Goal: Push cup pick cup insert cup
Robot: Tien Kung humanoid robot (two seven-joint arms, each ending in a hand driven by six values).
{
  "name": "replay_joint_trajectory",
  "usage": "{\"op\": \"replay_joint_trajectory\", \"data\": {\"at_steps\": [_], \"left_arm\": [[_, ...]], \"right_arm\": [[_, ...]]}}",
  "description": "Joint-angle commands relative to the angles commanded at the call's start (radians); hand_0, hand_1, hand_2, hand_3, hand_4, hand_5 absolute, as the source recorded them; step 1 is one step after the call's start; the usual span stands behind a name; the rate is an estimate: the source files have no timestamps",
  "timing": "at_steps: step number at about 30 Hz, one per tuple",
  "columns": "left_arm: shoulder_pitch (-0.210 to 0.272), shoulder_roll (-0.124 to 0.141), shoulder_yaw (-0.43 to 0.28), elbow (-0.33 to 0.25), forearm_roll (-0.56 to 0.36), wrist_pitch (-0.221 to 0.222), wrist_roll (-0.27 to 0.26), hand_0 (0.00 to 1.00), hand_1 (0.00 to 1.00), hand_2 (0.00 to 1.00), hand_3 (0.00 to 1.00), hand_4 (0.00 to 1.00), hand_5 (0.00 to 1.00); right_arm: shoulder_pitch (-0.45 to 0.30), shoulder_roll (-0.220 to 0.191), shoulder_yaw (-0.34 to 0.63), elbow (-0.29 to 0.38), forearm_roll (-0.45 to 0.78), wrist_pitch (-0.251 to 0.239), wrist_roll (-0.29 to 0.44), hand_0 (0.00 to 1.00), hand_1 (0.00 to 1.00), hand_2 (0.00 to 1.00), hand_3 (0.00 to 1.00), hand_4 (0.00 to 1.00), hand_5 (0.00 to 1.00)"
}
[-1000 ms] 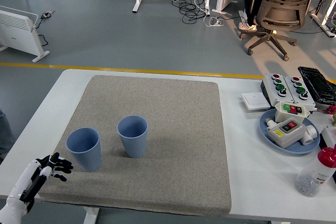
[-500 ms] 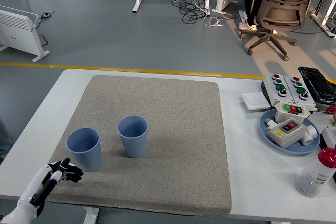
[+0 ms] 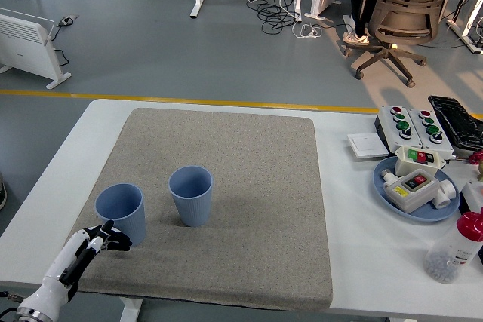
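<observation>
Two blue ribbed cups stand upright on the grey mat [image 3: 226, 186]. One cup [image 3: 121, 213] is near the mat's front left; the other cup [image 3: 191, 195] stands a little to its right and farther back, a small gap between them. My left hand [image 3: 102, 239] reaches in from the lower left corner, white forearm and black fingers stretched out and relaxed. Its fingertips [image 3: 118, 240] lie right at the base of the left cup, holding nothing. My right hand is out of view.
At the right on the white table: a blue plate [image 3: 386, 190] with button boxes, a grey button panel [image 3: 413, 127], a white card [image 3: 365, 145], a black tray [image 3: 458, 121] and a red-capped bottle [image 3: 455, 248].
My left hand has slid rightward and forward along the mat's front edge, from clear of the left cup to right at its base. Both cups stay put.
</observation>
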Motion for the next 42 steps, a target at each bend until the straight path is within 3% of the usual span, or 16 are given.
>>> {"op": "replay_joint_trajectory", "data": {"at_steps": [12,23,42], "left_arm": [[-0.062,-0.028,0.040,0.071,-0.031,0.025,-0.029,0.627,0.541,0.494,0.430,0.576,0.998],[-0.103,-0.033,0.065,0.122,-0.056,0.042,-0.052,0.659,0.551,0.491,0.426,0.575,0.998],[-0.230,-0.062,0.169,0.232,-0.135,0.054,-0.085,0.655,0.558,0.491,0.427,0.575,0.998]], "right_arm": [[0.006,0.005,-0.004,0.000,-0.001,-0.003,-0.004,0.666,0.605,0.630,0.571,0.096,0.497],[0.006,0.008,-0.019,0.000,0.014,-0.005,-0.003,0.665,0.605,0.630,0.570,0.095,0.496],[-0.005,0.017,-0.030,0.000,0.015,-0.005,-0.006,0.665,0.604,0.629,0.570,0.094,0.496]]}}
